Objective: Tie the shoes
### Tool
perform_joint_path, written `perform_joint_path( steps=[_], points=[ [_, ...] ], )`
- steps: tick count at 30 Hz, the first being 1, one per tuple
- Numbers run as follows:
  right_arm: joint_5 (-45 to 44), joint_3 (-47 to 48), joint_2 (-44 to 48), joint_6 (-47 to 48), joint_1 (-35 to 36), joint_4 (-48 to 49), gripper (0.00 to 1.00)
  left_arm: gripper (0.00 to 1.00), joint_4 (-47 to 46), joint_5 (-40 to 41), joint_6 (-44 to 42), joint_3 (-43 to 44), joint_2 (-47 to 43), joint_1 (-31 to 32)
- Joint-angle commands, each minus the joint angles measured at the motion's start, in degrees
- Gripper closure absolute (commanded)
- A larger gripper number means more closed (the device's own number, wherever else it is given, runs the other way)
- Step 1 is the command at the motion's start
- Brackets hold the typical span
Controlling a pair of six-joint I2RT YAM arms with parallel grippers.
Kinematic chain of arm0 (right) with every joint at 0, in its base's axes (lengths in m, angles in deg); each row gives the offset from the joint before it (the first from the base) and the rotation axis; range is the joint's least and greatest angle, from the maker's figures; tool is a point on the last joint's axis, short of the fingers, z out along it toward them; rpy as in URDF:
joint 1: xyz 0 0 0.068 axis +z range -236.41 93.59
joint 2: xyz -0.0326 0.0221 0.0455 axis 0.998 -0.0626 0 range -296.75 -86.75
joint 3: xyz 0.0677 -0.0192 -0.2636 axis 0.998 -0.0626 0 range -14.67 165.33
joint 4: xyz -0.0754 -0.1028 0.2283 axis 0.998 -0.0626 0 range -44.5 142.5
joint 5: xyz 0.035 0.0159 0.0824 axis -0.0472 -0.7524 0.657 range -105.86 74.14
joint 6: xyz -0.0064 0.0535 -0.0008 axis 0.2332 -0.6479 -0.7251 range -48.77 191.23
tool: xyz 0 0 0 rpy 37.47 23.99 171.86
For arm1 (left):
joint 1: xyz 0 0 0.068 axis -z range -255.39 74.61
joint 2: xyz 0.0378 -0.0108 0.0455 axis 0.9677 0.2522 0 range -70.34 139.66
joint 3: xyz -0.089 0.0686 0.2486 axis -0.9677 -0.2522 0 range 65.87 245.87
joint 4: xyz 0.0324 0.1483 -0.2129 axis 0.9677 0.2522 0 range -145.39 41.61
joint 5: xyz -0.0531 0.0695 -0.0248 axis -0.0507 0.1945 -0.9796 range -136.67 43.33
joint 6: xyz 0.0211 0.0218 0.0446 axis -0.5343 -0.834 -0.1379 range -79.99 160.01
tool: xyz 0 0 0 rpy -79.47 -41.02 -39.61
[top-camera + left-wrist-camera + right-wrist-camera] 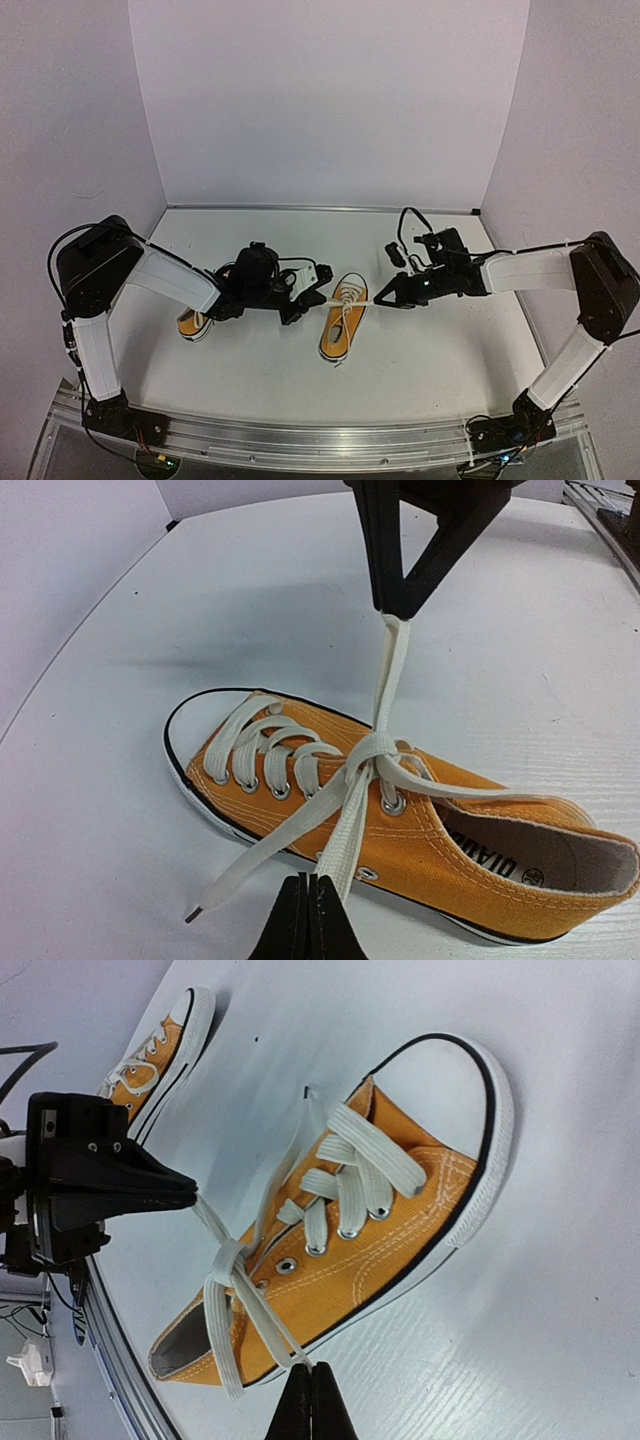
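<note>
I have the left gripper (308, 892) clenched on a strand of white lace (347, 830), its two fingertips pressed together with the flat lace pinched between them. Directly ahead of those fingertips the strand climbs to a knot (372, 748) at the top eyelets of the middle shoe (440, 840), an orange-yellow low-top with a white sole and toe cap. Straight across from it, on the far side of the shoe, the right gripper (310, 1372) is likewise clamped on the lace, gripping the strand that leaves the knot on the opposite side. From above, the two strands form one nearly straight white line running from gripper to gripper over the shoe's tongue. A loose end (265, 852) trails from the knot down the shoe's flank, to one side of the left gripper's tips, and rests on the white worktop (440, 350). The shoe stands upright on its sole between both grippers, its toe turned away from the arm bases. Behind the left gripper, partly under that arm, the second shoe (165, 1045) lies well apart from the first, its laces slack.
</note>
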Motion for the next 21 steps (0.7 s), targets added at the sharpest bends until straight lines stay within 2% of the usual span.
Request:
perform_joint_path(
  steps=[1, 11, 21],
  points=[
    [-3.9, -2.3, 2.7, 0.6, -1.6, -2.3, 1.00, 1.00, -1.6, 3.4, 0.5, 0.1, -2.5, -0.7],
    [-6.6, -4.5, 2.9, 1.4, -3.2, -4.2, 1.00, 1.00, 1.8, 3.9, -0.5, -0.1, -2.5, -0.8],
    [0.6, -1.9, 2.0, 2.1, -3.2, -2.9, 1.00, 1.00, 3.4, 1.0, -1.3, 1.7, -2.4, -0.1]
  ],
)
